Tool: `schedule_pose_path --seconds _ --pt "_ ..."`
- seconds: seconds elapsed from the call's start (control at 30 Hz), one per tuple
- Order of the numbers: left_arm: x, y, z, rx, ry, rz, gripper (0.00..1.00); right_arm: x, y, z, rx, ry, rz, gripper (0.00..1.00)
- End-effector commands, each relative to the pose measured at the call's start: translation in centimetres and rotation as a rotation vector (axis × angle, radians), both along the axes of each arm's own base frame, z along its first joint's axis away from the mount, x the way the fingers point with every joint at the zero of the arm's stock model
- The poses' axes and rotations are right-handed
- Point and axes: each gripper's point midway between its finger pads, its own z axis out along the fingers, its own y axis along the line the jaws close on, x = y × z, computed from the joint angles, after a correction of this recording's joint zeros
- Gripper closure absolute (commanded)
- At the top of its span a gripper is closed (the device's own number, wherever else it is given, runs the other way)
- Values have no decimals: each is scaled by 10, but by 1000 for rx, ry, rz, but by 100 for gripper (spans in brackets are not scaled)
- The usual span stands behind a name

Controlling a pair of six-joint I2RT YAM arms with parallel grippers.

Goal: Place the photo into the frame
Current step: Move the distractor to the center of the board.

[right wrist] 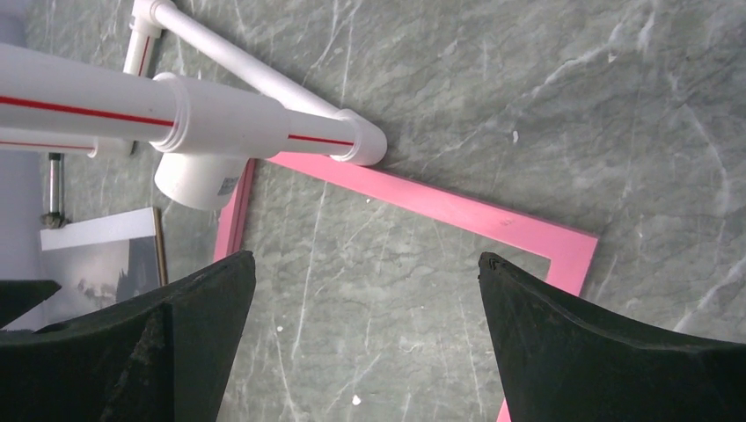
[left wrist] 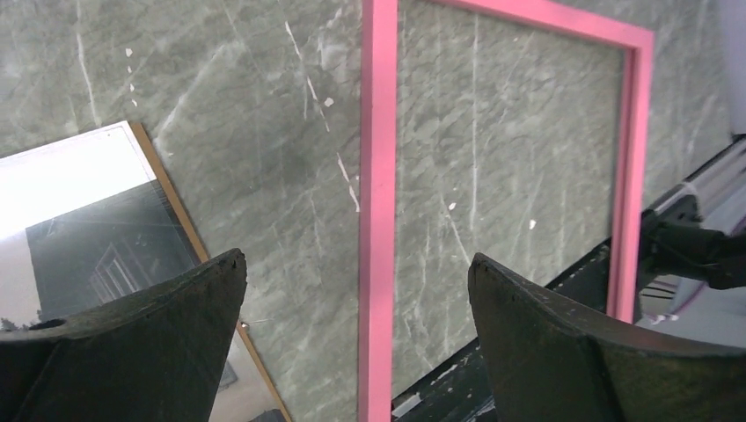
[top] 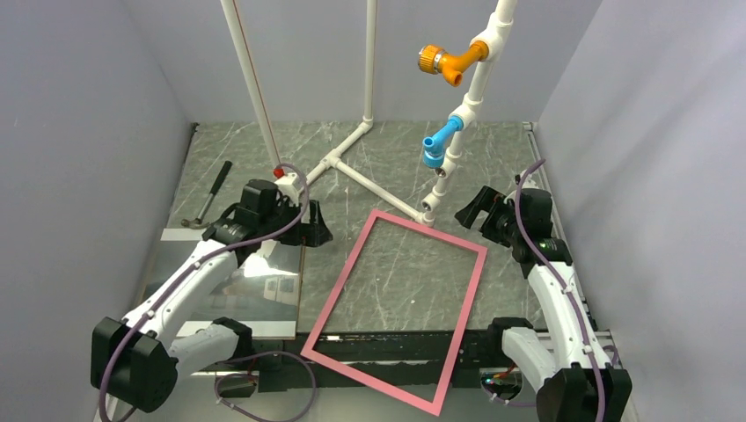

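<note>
**1. the frame** (top: 340, 281). Lies flat and pink face up, mid-table between the two arms, turned at an angle. Touches the foot of the white pipe stand (top: 387, 187) near the middle of its far rail and overhangs the dark strip by the arm bases at its near end. Shows the marbled table (top: 493, 158) through its middle (pane or bare opening: cannot tell). Set centrally, by the look of it, for reach from either side.

**2. the photo** (top: 264, 299). Lies flat and picture up, left of the frame and apart from it, partly under the left arm. Glossy, with glare across it. Bordered on its right by the thin edge of a brown board (top: 299, 294), seemingly underneath. Not yet in the frame. Probably laid on this side for pick-up by the left arm.

**3. left gripper** (left wrist: 356, 259). Hovers above the bare table between the photo and the frame's left rail. Jaws spread wide, nothing between them.

**4. right gripper** (right wrist: 365, 259). Hangs over the frame's far corner, near the pipe foot. Jaws likewise fully apart, holding nothing.

**5. Sundries.** Orange fitting (top: 444, 61) and blue fitting (top: 435, 145) on the stand. Black-handled tool (top: 211, 195) at far left, its head right by the photo's far edge.

**6. Markings.** Thin red line along the pipes. Small sticker (right wrist: 227, 185) on a pipe cap, too small to read. No brand or legible writing elsewhere.
</note>
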Motion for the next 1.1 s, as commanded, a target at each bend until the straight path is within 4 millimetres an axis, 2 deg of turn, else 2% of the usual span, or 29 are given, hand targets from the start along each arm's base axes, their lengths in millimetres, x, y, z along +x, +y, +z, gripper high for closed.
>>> schedule_pose_path --seconds 0.0,0.1,0.2,0.3,0.43,0.63,0.87,1.07 --pt "12 -1 9 112 -68 13 1 -2 11 18 12 -49 58 0" --pt "21 -10 21 127 -105 -28 1 -3 15 26 15 -70 81 0" --pt "33 -19 36 148 -131 -74 6 -8 23 36 8 -97 129 0" --pt "49 -24 45 182 -154 -93 7 -15 21 49 -25 -113 137 0" --pt "73 -29 58 222 -197 -101 8 -24 25 80 -39 -190 183 0" --pt "110 -34 82 278 -268 -86 9 -31 52 123 55 -332 325 0" --pt "149 -35 108 329 -372 -37 11 -28 82 124 106 -382 437 0" --pt "175 -23 112 426 -451 23 10 -28 115 122 90 -414 518 0"
